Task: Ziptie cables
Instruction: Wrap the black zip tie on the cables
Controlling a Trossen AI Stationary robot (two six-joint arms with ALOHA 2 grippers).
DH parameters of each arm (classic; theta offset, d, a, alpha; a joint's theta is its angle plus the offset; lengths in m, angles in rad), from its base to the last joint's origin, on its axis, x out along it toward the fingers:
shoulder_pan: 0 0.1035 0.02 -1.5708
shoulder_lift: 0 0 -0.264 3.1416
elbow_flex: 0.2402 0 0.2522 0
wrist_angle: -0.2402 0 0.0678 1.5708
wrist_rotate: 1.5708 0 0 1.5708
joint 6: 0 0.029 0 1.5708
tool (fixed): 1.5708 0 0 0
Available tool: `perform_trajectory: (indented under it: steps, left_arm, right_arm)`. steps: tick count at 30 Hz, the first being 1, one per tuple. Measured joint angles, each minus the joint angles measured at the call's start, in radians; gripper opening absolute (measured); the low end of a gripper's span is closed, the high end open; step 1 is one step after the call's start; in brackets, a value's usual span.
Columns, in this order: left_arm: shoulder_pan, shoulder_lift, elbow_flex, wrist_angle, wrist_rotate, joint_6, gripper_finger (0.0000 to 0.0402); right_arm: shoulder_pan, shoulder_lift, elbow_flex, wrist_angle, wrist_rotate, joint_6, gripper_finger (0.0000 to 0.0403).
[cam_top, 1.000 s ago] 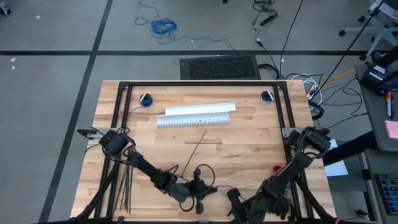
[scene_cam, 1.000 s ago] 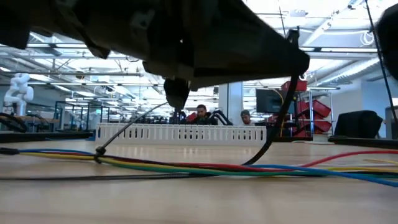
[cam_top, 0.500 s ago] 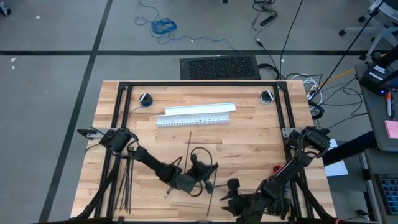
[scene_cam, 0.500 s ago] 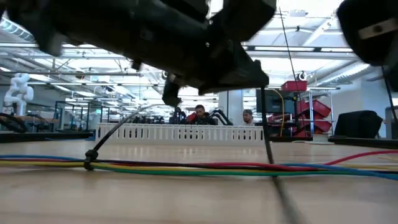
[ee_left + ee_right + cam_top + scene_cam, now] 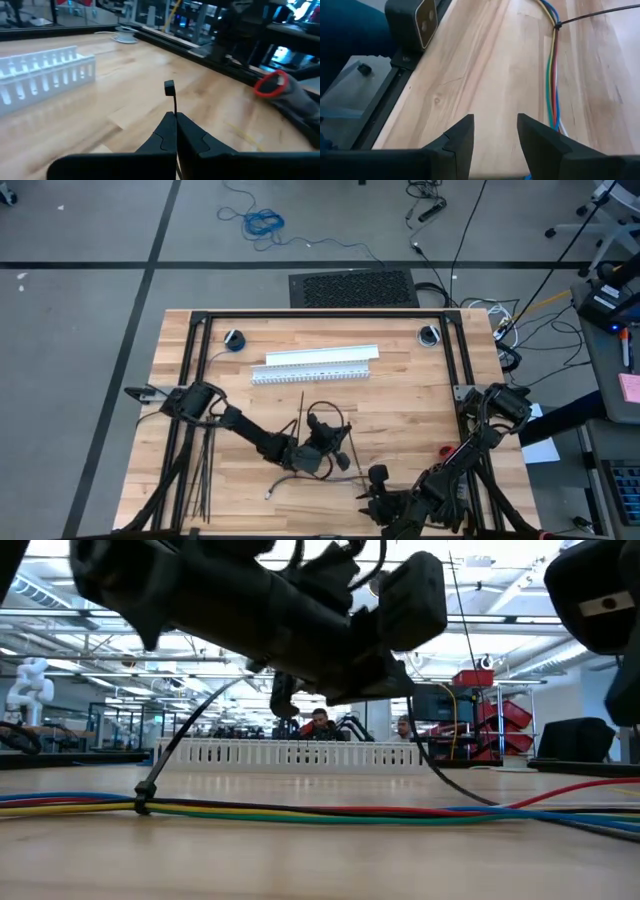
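Tabletop (image 5: 400, 395): left end effector (image 5: 175, 131) pinches ziptie (image 5: 172, 100) (above cables (image 5: 330, 810))

Matt pale wood table (image 5: 400, 400)

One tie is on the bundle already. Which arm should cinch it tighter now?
Neither, probably. The left gripper is shut on a ziptie, separate from the tie around the cables. The right gripper is open and empty, low near the table's front edge, beside the cables, better suited to steadying them.
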Motion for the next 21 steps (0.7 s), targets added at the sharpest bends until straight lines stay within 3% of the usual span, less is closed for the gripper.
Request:
perform_trajectory:
  steps: [12,21]
  left_arm:
    - [-0.077,0.0,0.0,-0.037,0.201,-0.021,0.0]
    - [-0.083,-0.001,0.0,-0.034,0.367,0.077,0.0]
  right_arm:
    - [0.036,0.0,0.0,-0.066,0.008,0.054,0.0144]
    - [0.038,0.0,0.0,-0.069,0.027,0.054,0.0144]
